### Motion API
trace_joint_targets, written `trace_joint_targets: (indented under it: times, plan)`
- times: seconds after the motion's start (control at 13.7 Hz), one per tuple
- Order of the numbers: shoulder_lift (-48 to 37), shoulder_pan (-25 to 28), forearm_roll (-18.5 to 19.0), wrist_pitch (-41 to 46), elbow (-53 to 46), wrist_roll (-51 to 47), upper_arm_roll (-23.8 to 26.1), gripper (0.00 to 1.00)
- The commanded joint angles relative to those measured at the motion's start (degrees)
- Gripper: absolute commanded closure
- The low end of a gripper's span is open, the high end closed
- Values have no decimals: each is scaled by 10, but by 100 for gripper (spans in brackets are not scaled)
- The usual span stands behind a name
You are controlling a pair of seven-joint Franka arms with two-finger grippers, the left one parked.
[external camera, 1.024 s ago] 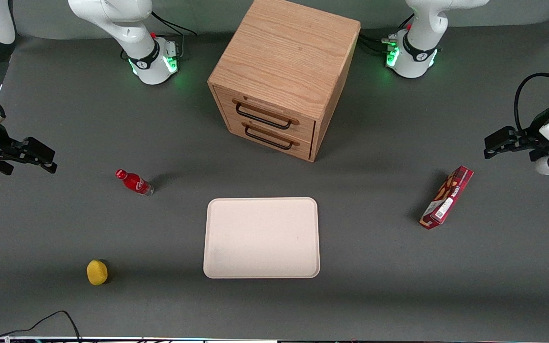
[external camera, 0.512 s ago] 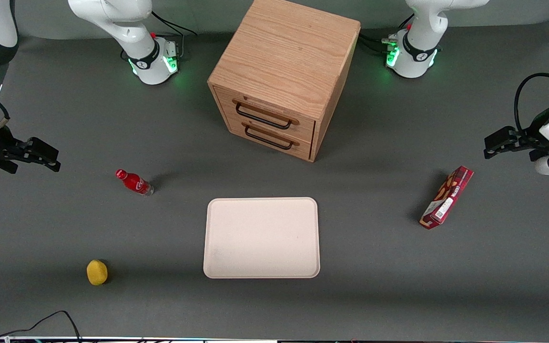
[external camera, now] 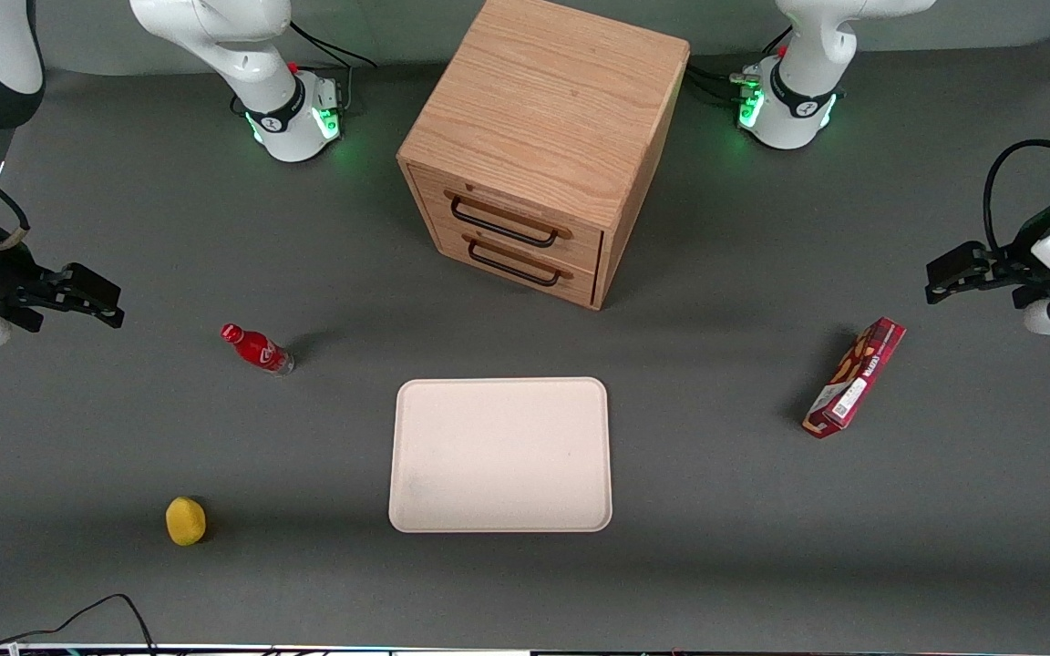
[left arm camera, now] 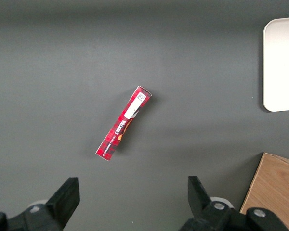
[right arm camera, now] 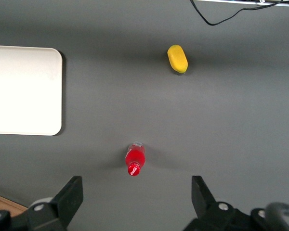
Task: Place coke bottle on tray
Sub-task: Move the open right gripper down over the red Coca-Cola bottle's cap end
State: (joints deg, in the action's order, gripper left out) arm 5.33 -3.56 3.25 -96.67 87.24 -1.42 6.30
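Observation:
The coke bottle [external camera: 257, 349], small and red with a red cap, stands on the grey table toward the working arm's end. The cream tray [external camera: 499, 454] lies flat near the table's middle, nearer the front camera than the bottle, and nothing is on it. My right gripper [external camera: 95, 302] is open and empty, high above the table, farther toward the table's end than the bottle. In the right wrist view the bottle [right arm camera: 135, 159] shows cap up just ahead of the gap between the open fingers [right arm camera: 136, 192], with the tray [right arm camera: 24, 91] off to one side.
A yellow lemon [external camera: 185, 520] lies near the front edge, also in the right wrist view [right arm camera: 177, 58]. A wooden drawer cabinet [external camera: 543, 146] stands at the back middle. A long red snack box [external camera: 854, 376] lies toward the parked arm's end. A black cable [external camera: 78, 620] runs along the front edge.
My right gripper has moved a little toward the table's middle, closer to the bottle. The bottle, tray and other things have not moved.

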Motion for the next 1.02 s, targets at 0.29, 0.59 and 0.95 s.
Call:
trace_joint_targets:
  times: [0.29, 0.59, 0.95]
  plan:
    - [-4, -3, -10, -5, 32, 10, 3, 0]
    - [-112, -4, -13, -177, 281, 9, 17, 0]
    - [-135, -20, -13, -279, 412, 25, 23, 0]
